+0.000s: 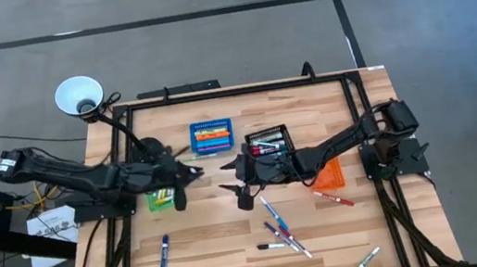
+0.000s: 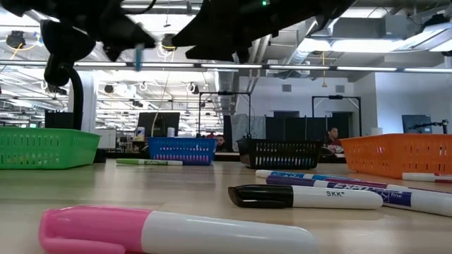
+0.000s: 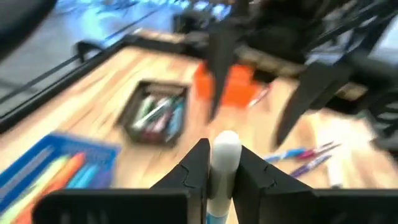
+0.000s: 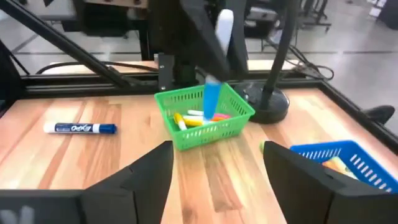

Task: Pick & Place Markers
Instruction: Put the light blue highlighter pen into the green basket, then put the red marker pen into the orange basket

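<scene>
Jaws of the left gripper point(image 3: 217, 177) clamp a blue-capped marker point(image 3: 225, 155) mid-barrel, above the worktop; right gripper point(image 4: 217, 165) jaws stand apart, empty. Light, stiff, probably slippery: grip mid-barrel.

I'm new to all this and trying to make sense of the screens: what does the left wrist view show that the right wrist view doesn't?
Only the left wrist view shows the black bin with markers in it, the orange bin, and the left gripper shut on a white marker.

Only the right wrist view shows the green bin, a blue-capped marker lying alone on the table, and the open right gripper.

Both show the blue bin, the wooden table, and the held marker, with its blue cap.
</scene>
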